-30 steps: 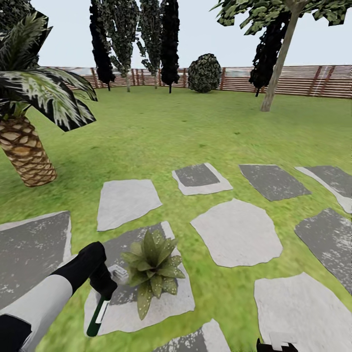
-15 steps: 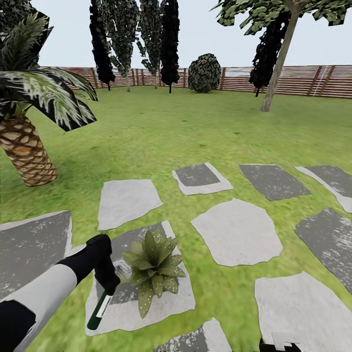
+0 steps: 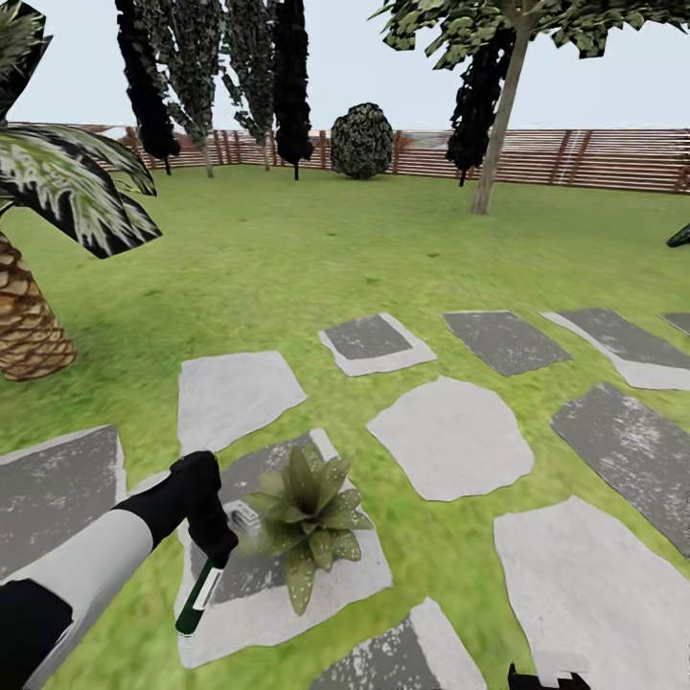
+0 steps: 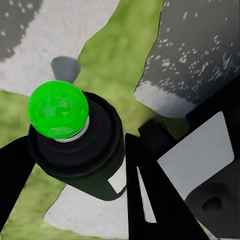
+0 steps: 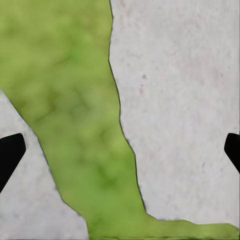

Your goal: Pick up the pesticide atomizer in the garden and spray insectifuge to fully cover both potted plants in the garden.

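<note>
My view turned a bit; my left hand (image 3: 213, 556) still pinches the spray bottle (image 3: 198, 598) beside the plant (image 3: 307, 517), ready to spray.

Dark green pesticide atomizer (image 3: 198, 599) tilted beside leafy potted plant (image 3: 309, 523) on stone.

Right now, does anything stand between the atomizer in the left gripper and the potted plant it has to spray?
Nothing visible does. The left gripper holds the pesticide atomizer just beside the potted plant on its stepping stone, with open air between them.
</note>
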Available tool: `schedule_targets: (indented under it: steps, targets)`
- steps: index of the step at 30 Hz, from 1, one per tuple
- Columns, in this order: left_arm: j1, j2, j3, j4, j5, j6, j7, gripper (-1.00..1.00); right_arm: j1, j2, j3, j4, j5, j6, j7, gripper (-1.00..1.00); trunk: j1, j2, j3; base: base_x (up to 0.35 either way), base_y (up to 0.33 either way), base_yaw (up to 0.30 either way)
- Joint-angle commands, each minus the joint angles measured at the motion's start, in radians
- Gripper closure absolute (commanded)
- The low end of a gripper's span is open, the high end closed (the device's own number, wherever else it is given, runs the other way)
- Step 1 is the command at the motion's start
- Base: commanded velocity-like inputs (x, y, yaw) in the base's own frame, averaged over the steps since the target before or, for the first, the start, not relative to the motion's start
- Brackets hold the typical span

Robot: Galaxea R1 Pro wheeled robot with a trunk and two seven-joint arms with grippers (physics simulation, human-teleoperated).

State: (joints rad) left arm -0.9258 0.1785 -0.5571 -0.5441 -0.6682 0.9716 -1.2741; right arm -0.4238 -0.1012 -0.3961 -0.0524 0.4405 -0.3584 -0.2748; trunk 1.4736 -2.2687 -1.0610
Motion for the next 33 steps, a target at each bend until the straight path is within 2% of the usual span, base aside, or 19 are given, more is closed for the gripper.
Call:
schedule_targets:
  steps: [1,5,7,11,17,23,26,27,29,33]
  targets:
    - [-0.001,0.001,-0.003,-0.002,-0.007,0.007,-0.01,1.0,-0.001,0.0,-0.007,0.002,0.011,-0.004,-0.005,-1.0,0.0,0.0,-0.001,0.037,0.337,-0.262]
    - [-0.002,0.001,-0.003,-0.003,-0.006,0.007,-0.011,1.0,-0.001,0.0,-0.007,0.002,0.011,-0.004,-0.005,-1.0,0.0,0.0,-0.001,0.082,0.337,-0.262]
    - [-0.002,0.001,-0.004,-0.004,-0.013,0.007,-0.045,1.0,-0.001,0.0,-0.007,0.002,0.011,-0.004,-0.004,-1.0,0.0,0.0,-0.001,0.045,0.337,-0.262]
    - [-0.002,-0.005,-0.005,-0.006,-0.015,0.007,-0.065,1.0,-0.001,0.0,-0.007,0.002,0.011,-0.004,-0.004,-1.0,0.0,0.0,-0.001,-0.027,0.318,-0.262]
    - [-0.041,-0.048,-0.009,-0.005,-0.013,0.006,-0.071,1.0,-0.001,0.0,-0.007,0.002,0.011,-0.004,-0.005,-1.0,0.0,0.0,-0.001,-0.004,0.035,-0.262]
    - [-0.077,-0.052,-0.015,0.0,-0.011,0.006,-0.08,1.0,-0.001,0.0,-0.007,0.001,0.011,-0.004,-0.006,-1.0,0.0,0.0,-0.001,0.0,0.001,-0.192]
    - [-0.089,-0.043,-0.07,0.003,-0.014,0.005,-0.15,1.0,-0.001,0.0,-0.007,0.0,0.011,-0.006,-0.006,-1.0,0.0,0.0,-0.001,0.0,0.0,-0.021]
    - [-0.093,-0.04,-0.123,0.004,-0.015,0.005,-0.198,1.0,-0.001,-0.001,-0.007,0.0,0.011,-0.006,-0.006,-1.0,0.0,0.0,-0.001,0.0,0.0,-0.005]
    - [-0.096,-0.038,-0.178,0.005,-0.016,0.005,-0.231,1.0,-0.001,-0.006,-0.007,0.0,0.011,-0.007,-0.006,-1.0,0.0,0.0,-0.001,0.0,0.0,-0.002]
    - [-0.095,-0.038,-0.199,0.008,-0.016,0.006,-0.242,1.0,-0.001,-0.012,-0.007,0.001,0.011,-0.006,-0.005,-1.0,0.0,0.0,-0.001,0.0,0.0,0.0]
